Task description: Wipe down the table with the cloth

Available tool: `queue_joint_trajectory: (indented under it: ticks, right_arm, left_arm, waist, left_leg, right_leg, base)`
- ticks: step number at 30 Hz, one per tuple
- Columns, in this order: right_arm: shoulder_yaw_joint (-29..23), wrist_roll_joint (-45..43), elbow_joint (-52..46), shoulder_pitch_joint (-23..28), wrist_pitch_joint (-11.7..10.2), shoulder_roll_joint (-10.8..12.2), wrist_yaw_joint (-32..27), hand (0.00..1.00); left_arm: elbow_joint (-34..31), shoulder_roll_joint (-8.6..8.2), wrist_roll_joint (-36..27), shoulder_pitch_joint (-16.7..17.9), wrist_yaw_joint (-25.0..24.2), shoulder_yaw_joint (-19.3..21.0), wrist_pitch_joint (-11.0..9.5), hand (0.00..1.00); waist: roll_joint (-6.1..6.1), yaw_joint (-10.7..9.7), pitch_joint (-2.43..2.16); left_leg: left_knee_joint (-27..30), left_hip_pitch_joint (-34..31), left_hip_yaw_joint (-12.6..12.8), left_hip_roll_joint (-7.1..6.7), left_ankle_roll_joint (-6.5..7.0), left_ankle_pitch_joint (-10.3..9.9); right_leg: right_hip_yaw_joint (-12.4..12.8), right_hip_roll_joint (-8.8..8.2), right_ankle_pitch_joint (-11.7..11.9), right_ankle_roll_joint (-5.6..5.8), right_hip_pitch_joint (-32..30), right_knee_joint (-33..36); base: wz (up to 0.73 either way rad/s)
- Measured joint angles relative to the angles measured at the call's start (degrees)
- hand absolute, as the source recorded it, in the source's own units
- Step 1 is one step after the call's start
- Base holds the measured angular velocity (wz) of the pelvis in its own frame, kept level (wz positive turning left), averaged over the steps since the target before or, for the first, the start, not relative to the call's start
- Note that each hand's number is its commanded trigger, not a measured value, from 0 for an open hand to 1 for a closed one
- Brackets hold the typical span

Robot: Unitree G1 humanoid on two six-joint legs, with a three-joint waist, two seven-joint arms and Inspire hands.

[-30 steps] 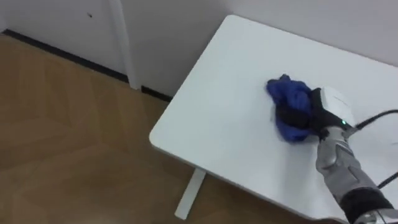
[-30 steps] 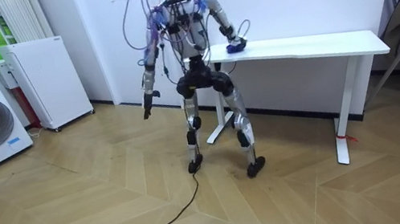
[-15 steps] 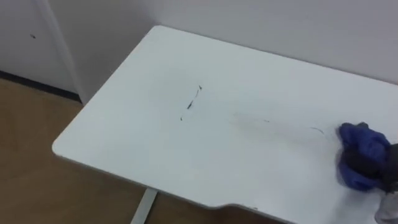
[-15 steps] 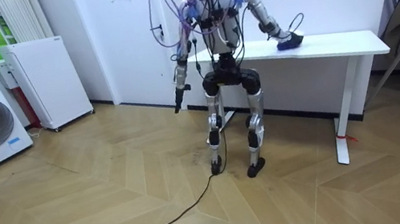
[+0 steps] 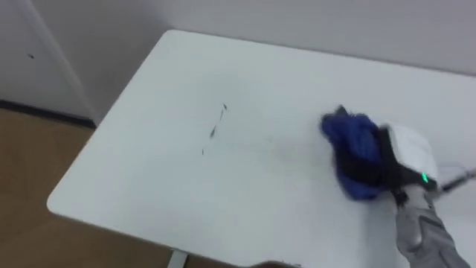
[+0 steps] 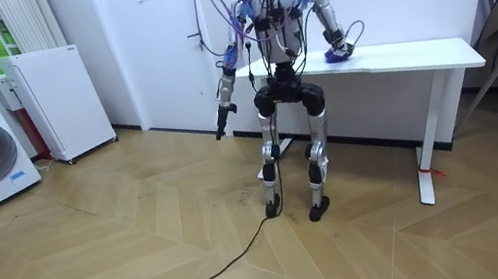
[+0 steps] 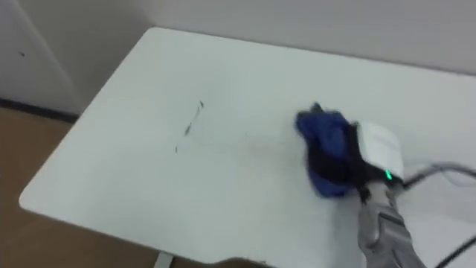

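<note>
Since half a second ago, your right robot hand (image 5: pixel 405 152) and the blue cloth (image 5: pixel 355 149) had slid back along the desk (image 5: pixel 149 179) toward its left end; you could see that shift in the room view too. The bunched cloth lay on the desk, roughly midway between the desk's front and back edges. Your right robot hand was clenched over the cloth from the desk's right side, its dark fingers curled into the folds and pressing them onto the desk. A few thin dark marks (image 5: pixel 214 128) sat on the desk nearer its left end, apart from the cloth. In the room view you stood upright at the desk's front, near its left end, facing it. Your left robot hand (image 6: pixel 223 122) hung off the desk, beyond its left end; whether it was clenched or released, I cannot tell.
</note>
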Motion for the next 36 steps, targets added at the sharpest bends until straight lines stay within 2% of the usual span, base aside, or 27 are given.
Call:
queue_joint_trajectory:
  ticks: [1, 2, 5, 8, 9, 10, 11, 12, 13, 14, 16, 18, 19, 21, 23, 25, 26, 27, 28, 31, 33, 34, 35, 36]
  right_arm:
    - [-3.03, 0.90, 1.65, 2.21, -0.05, -0.09, -1.08, 1.00]
    - [-4.33, 1.45, 2.31, 2.92, -0.05, -0.15, -1.33, 1.00]
    - [-7.73, 2.83, 4.28, 3.64, 0.71, -0.70, -1.21, 1.00]
    - [-7.22, 3.82, 3.09, 0.65, 3.95, -0.88, 1.16, 1.00]
    - [-6.16, 3.88, 1.76, -0.78, 6.39, -0.95, 2.84, 1.00]
    - [-4.28, 3.82, 0.59, -2.23, 8.38, -1.25, 4.19, 1.00]
    - [-3.25, 3.82, 0.00, -3.20, 9.38, -1.26, 4.82, 1.00]
    - [-0.94, 3.57, -1.77, -6.03, 11.11, -1.06, 7.05, 1.00]
    - [2.73, 1.70, -3.41, -9.44, 12.16, -0.82, 9.35, 1.00]
    - [4.59, 0.88, -4.01, -11.15, 12.42, -0.81, 10.27, 1.00]
    - [11.00, -1.41, -8.38, -15.68, 12.24, 0.31, 13.63, 1.00]
    - [12.34, -2.21, -9.97, -17.39, 10.58, 0.48, 14.54, 1.00]
    - [12.37, -2.14, -9.76, -17.71, 10.05, 0.46, 14.69, 1.00]
    - [12.32, -2.14, -9.13, -17.28, 9.73, 0.42, 14.79, 1.00]
    - [11.79, -0.59, -5.54, -15.16, 7.61, -0.04, 13.24, 1.00]
    - [8.06, 2.46, -2.97, -9.71, 3.20, 0.03, 7.78, 1.00]
    - [7.03, 2.89, -1.88, -8.63, 2.34, 0.03, 6.57, 1.00]
    - [4.07, 3.60, 0.35, -6.29, 0.99, 0.06, 4.65, 1.00]
    - [0.29, 4.33, 2.15, -3.92, 0.28, 0.09, 3.48, 1.00]
    - [-7.89, 6.66, 6.94, -1.04, 0.00, -0.14, 1.80, 1.00]
    - [-8.80, 7.81, 7.74, -0.63, 0.78, -0.69, 1.68, 1.00]
    - [-8.64, 7.67, 7.36, -1.07, 1.53, -0.77, 1.70, 1.00]
    - [-8.34, 7.32, 6.72, -1.16, 2.15, -0.74, 1.73, 1.00]
    - [-6.92, 6.43, 5.28, -1.94, 4.00, -0.43, 1.85, 1.00]
  left_arm:
    - [-0.20, 0.05, 1.27, 0.04, 0.28, 0.83, -0.19, 0.00]
    - [-0.22, 0.06, 1.26, 0.03, 0.37, 1.02, -0.21, 0.00]
    - [-0.26, 0.41, 0.81, -0.02, 0.40, 0.99, -0.47, 0.00]
    - [-0.34, 0.31, 0.63, -0.97, 0.35, 0.07, -0.60, 0.00]
    - [-0.37, 0.20, 0.57, -1.27, 0.11, -0.90, -0.62, 0.00]
    - [-0.28, 0.11, 0.47, -2.28, -0.22, -1.95, -0.30, 0.00]
    - [-0.09, -0.03, 0.48, -2.68, -0.20, -2.39, -0.04, 0.00]
    - [0.27, -0.57, 0.48, -3.34, -0.22, -2.65, 0.10, 0.00]
    - [0.54, -1.13, 0.55, -3.76, -0.26, -2.79, 0.21, 0.00]
    - [0.46, -1.34, 0.57, -4.16, -0.26, -3.02, 0.27, 0.00]
    - [0.26, -1.50, 0.54, -5.35, -0.67, -5.21, 0.16, 0.00]
    - [-0.17, -1.66, 0.52, -5.09, -2.01, -6.07, 0.06, 0.00]
    - [-0.25, -1.64, 0.50, -4.38, -2.51, -6.02, 0.33, 0.00]
    - [-0.51, -1.59, 0.54, -2.39, -2.56, -5.73, 0.92, 0.00]
    - [-0.70, -1.46, 0.46, -0.31, -2.50, -5.21, 1.11, 0.00]
    - [-0.36, -1.52, 0.56, 1.69, -2.09, -2.14, 0.95, 0.00]
    - [-0.04, -1.46, 0.56, 2.09, -1.87, -1.50, 0.82, 0.00]
    - [0.51, -1.33, 0.73, 2.74, -1.23, -0.35, 0.71, 0.00]
    - [0.78, -1.33, 1.26, 2.72, -1.13, 1.15, 0.53, 0.00]
    - [0.92, -1.22, 1.26, 2.51, -0.72, 2.51, -0.36, 0.00]
    - [0.90, -1.22, 1.25, 2.28, -0.04, 2.28, -0.85, 0.00]
    - [0.92, -1.14, 1.26, 1.34, -0.15, 1.77, -0.82, 0.00]
    - [0.92, -1.14, 1.13, 0.79, -0.14, 1.43, -0.83, 0.00]
    - [0.92, -1.29, 0.92, -0.60, -0.04, 0.19, -0.82, 0.00]
  waist:
    - [-0.60, 0.03, -0.24]
    - [-0.66, 0.02, -0.35]
    - [-0.22, -0.29, -0.44]
    - [0.63, 0.11, -0.24]
    - [0.97, 0.20, -0.16]
    - [1.28, 0.69, 0.05]
    - [1.42, 1.21, 0.13]
    - [1.23, 2.14, 0.66]
    - [1.76, 3.24, 1.04]
    - [1.77, 3.70, 1.43]
    - [1.90, 4.67, 2.11]
    - [1.99, 5.95, 2.15]
    - [1.92, 6.49, 1.98]
    - [1.73, 6.61, 1.86]
    - [1.61, 6.18, 1.80]
    - [1.61, 4.13, 1.36]
    - [1.52, 3.55, 1.06]
    - [1.13, 2.36, 0.53]
    - [0.82, 1.19, 0.37]
    - [0.83, 0.12, 0.19]
    - [1.18, 0.25, 0.19]
    - [1.44, -0.05, 0.26]
    - [1.63, 0.06, 0.24]
    - [2.32, 0.59, 0.34]
  left_leg:
    - [-0.02, 0.47, 0.02, -0.17, 0.38, -0.24]
    - [-0.02, 0.57, 0.02, -0.21, 0.61, -0.40]
    - [-0.21, 1.34, -0.19, -0.25, 1.35, -0.89]
    - [-0.46, 1.41, 0.21, -0.29, 1.40, -1.08]
    - [-0.31, 1.03, 0.38, -0.27, 1.38, -1.07]
    - [0.01, 0.55, 1.13, -0.06, 1.37, -1.07]
    - [-0.02, 0.36, 1.69, 0.09, 1.31, -1.05]
    - [-0.12, -0.18, 2.56, 0.12, 1.16, -0.90]
    - [0.00, -0.96, 3.07, 0.09, 1.26, -0.78]
    - [0.00, -1.17, 3.16, 0.08, 1.30, -0.70]
    - [-0.14, -2.33, 2.66, 0.09, 1.26, -0.21]
    - [-0.25, -2.88, 2.22, 0.07, 1.31, -0.04]
    - [-0.08, -2.71, 1.07, -0.17, 1.40, 0.03]
    - [-0.23, -2.77, -0.08, -0.35, 1.48, 0.01]
    - [-0.29, -2.57, -0.91, -0.38, 1.49, 0.01]
    - [-0.88, -0.96, -2.30, -0.68, 1.50, 0.02]
    - [-1.30, -0.28, -2.33, -0.72, 1.50, 0.02]
    - [-1.96, 1.01, -2.32, -0.89, 1.51, 0.02]
    - [-2.10, 1.86, -2.34, -1.04, 1.52, 0.01]
    - [-2.58, 4.35, -2.21, -1.27, 1.54, 0.00]
    - [-2.72, 5.28, -1.97, -1.29, 1.82, -0.17]
    - [-1.90, 5.30, -1.83, -1.25, 2.47, -0.59]
    - [-1.51, 5.25, -1.64, -1.24, 2.83, -0.81]
    - [-0.76, 5.17, -1.40, -1.22, 3.34, -1.15]
  right_leg:
    - [-0.01, -0.08, 0.22, 0.35, 0.74, -0.43]
    - [-0.13, -0.10, 0.31, 0.48, 0.91, -0.58]
    - [-2.78, -0.24, 1.23, 0.83, 1.92, -0.86]
    - [-2.94, -0.46, 1.61, 0.81, 1.45, -0.45]
    - [-2.77, -0.47, 1.84, 0.73, 0.92, -0.20]
    - [-2.65, -0.49, 1.95, 0.56, -0.05, 0.49]
    - [-2.54, -0.49, 2.08, 0.38, -0.68, 0.79]
    - [-2.54, -0.52, 2.26, 0.09, -2.10, 1.93]
    - [-2.69, -0.46, 2.62, -0.37, -3.76, 2.57]
    - [-2.71, -0.34, 2.89, -0.54, -4.18, 2.50]
    - [-2.56, 0.02, 3.18, -0.78, -5.30, 2.16]
    - [-2.71, 0.12, 3.18, -0.78, -5.58, 1.66]
    - [-2.79, 0.21, 3.22, -0.70, -5.37, 0.97]
    - [-2.90, 0.11, 3.08, -0.46, -5.23, 1.27]
    - [-3.22, 0.11, 3.08, -0.47, -4.53, 1.10]
    - [-4.58, -0.06, 3.08, -0.46, -1.33, -0.20]
    - [-4.57, -0.05, 3.08, -0.45, -0.52, -0.61]
    - [-4.44, -0.06, 2.99, -0.31, 1.20, -1.44]
    - [-4.65, -0.12, 3.08, -0.15, 2.87, -2.17]
    - [-4.55, -0.35, 3.31, 0.24, 5.29, -2.42]
    - [-5.11, -0.64, 3.17, 0.47, 5.55, -1.73]
    - [-6.62, -0.97, 2.80, 1.08, 5.27, -0.38]
    - [-6.94, -1.20, 2.58, 1.43, 4.61, 0.57]
    - [-7.34, -2.01, 2.05, 2.20, 2.95, 3.95]
  base:
    - [0.07]
    - [-0.09]
    - [-0.13]
    - [-0.14]
    - [-0.21]
    - [-0.26]
    - [-0.47]
    - [-0.70]
    - [-0.71]
    - [-0.50]
    - [-0.06]
    - [0.19]
    - [0.36]
    - [0.38]
    - [0.36]
    - [0.56]
    - [0.50]
    - [0.46]
    - [0.44]
    - [0.04]
    - [-0.41]
    - [-0.40]
    - [-0.43]
    - [-0.55]
